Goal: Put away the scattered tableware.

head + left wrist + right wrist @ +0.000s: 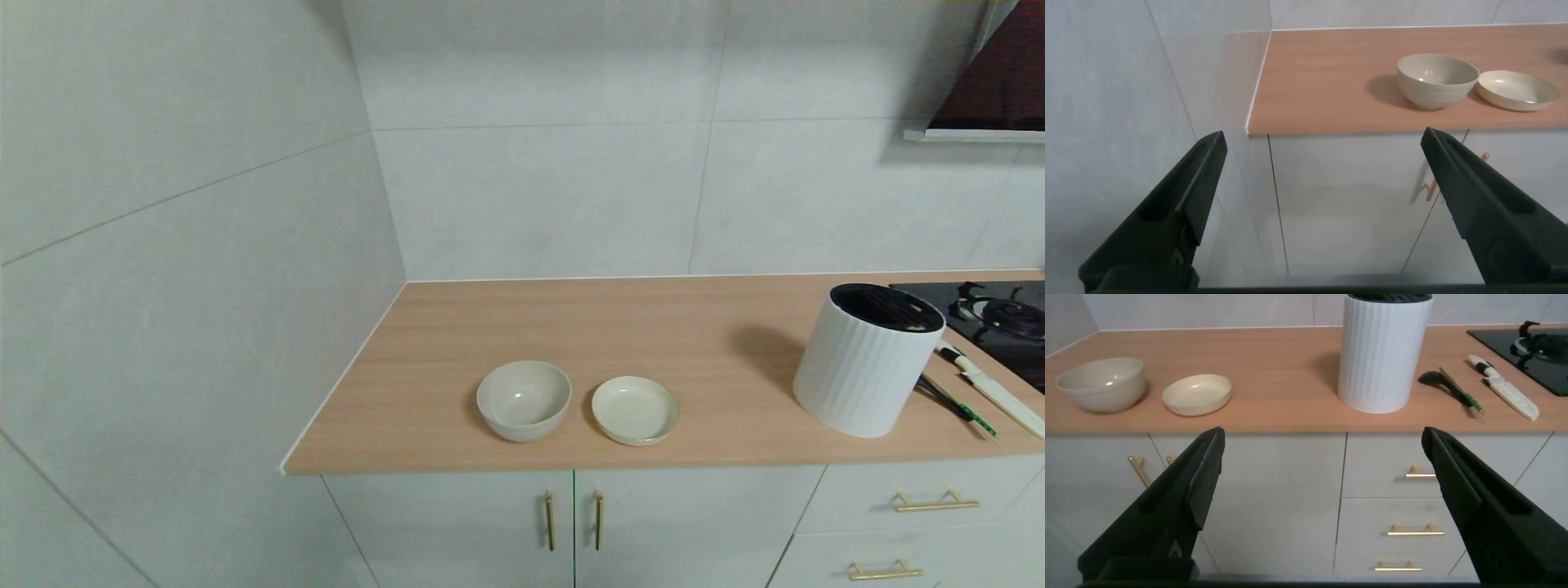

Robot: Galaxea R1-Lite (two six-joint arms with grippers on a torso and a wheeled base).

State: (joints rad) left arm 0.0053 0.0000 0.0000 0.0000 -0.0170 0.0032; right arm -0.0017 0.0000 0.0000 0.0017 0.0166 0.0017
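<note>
1. Ribbed white holder [865, 367]: a cylinder with a black slotted top. It stands upright on the wooden countertop [571, 327], toward the right end. It serves as the reference for every entry below.
2. Shallow dish [635, 409]: cream, round, open side up. It sits on the countertop well to the left of the holder, near the front edge.
3. Bowl [523, 400]: cream and deeper than the dish, open side up. It is farther left of the holder than the dish, just beside the dish but not touching it.
4. Dark utensil [955, 400]: slim, with a green tip. It lies flat just right of the holder's base, and contact with the holder cannot be told.
5. Knife [992, 390]: pale blade, lying flat. It is right of the holder, beyond the dark utensil.
6. Gas hob [1000, 318]: black, set into the countertop behind and to the right of the holder.
7. Left gripper [1323, 135]: jaws spread wide, holding nothing. It is lower than the holder and far to its left, past the bowl, facing the countertop's wall-end corner.
8. Right gripper [1323, 433]: jaws spread wide, holding nothing. It is in front of and lower than the holder, before the cabinet fronts.
9. Cabinet doors [549, 520]: white, with paired gold handles, below and to the left of the holder.
10. Drawers [936, 501]: white, with gold bar handles, directly below the holder.
11. Range hood [988, 82]: dark, on the wall high above and to the right of the holder.
</note>
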